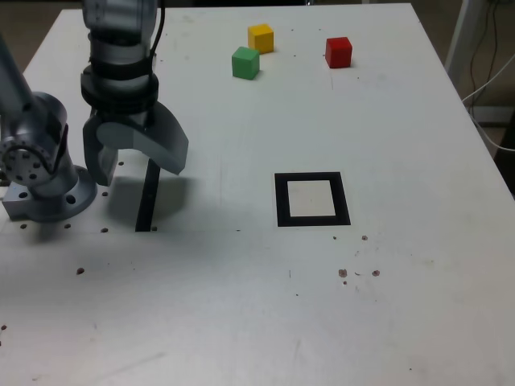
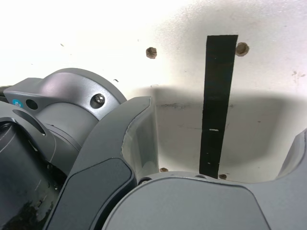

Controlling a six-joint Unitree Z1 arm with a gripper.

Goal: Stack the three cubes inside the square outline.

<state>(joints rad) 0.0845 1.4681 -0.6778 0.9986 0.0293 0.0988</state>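
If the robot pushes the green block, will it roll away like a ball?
Probably not: the green block has flat sides, so it would likely slide. It looks stiff too, with straight edges, so it probably won't squish.

White table (image 1: 418,297) with three cubes (image 1: 339,52)

The robot's base (image 1: 55,197) is smooth metallic grey with a rounded, flared rim, a dark round hole and a silver screw (image 2: 98,100) set in a black recess. Beside them is a small blue round sticker (image 2: 17,103) with white markings. The upper arm section (image 1: 120,48) is grey with black bands, and a thin black cable (image 1: 160,32) runs along it. The gripper (image 2: 189,203) is matte grey, with broad curved fingers (image 1: 161,138) and dark seam lines.
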